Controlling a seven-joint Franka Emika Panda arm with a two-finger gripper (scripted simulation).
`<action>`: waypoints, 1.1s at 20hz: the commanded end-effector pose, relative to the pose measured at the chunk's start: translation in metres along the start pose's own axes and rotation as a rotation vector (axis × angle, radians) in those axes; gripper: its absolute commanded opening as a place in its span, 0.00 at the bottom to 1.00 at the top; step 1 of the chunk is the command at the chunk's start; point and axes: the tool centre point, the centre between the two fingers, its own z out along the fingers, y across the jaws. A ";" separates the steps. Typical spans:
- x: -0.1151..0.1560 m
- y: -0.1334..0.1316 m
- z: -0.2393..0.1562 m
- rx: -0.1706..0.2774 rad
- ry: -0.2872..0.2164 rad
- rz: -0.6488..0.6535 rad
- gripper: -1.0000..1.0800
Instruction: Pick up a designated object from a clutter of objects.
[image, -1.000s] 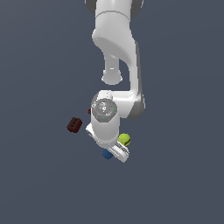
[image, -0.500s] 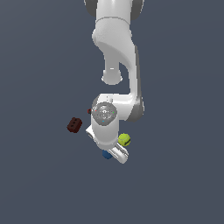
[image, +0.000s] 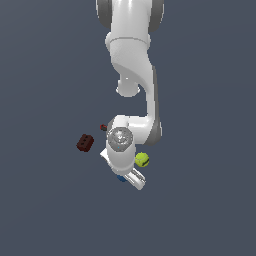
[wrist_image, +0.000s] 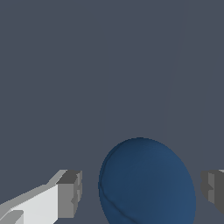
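The gripper (wrist_image: 142, 192) stands with its jaws apart, one finger on each side of the blue ball (wrist_image: 146, 183), and the wrist view shows a gap between ball and each pad, so nothing is gripped yet. In the exterior view the ball (image: 121, 178) is almost wholly hidden under the arm's hand, only a sliver of blue showing at the hand's lower edge. The tennis ball (image: 142, 159) lies just beside the hand on the exterior view's right, the red block (image: 85, 142) sits well apart on the exterior view's left, and a small dark red bit, perhaps the screwdriver (image: 103, 127), peeks out beyond the wrist.

The risk here is the ball itself: smooth and round, it could roll or squirt out if the pads close off its middle or one pad touches first. The ball looks nearer one finger than the other, which makes that more likely. The tennis ball is close enough that the hand could nudge it.
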 end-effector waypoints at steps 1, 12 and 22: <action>0.001 -0.001 0.002 0.001 0.001 0.000 0.96; 0.001 -0.001 0.001 0.002 0.002 0.000 0.00; -0.001 0.003 -0.026 0.002 0.002 0.000 0.00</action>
